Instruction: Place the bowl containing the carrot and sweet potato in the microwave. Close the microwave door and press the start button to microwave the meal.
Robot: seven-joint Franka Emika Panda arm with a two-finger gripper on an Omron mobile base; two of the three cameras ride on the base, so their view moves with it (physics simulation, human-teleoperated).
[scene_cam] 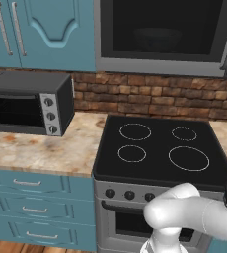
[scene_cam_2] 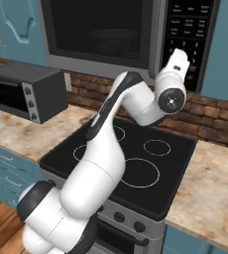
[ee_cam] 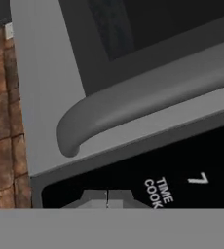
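Closed end effector (ee_cam: 107,198) apparently touches microwave (scene_cam_2: 51,30) keypad panel (scene_cam_2: 191,30); door (scene_cam_2: 98,32) closed.

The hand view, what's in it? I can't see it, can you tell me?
The shut gripper is right up against the microwave's black keypad panel, by the words TIME COOK. Above it is the closed microwave door with its curved grey handle, with brick wall alongside.

microwave (scene_cam_2: 111,34) above stove (scene_cam_2: 136,163) (toaster oven (scene_cam: 29,103) left)
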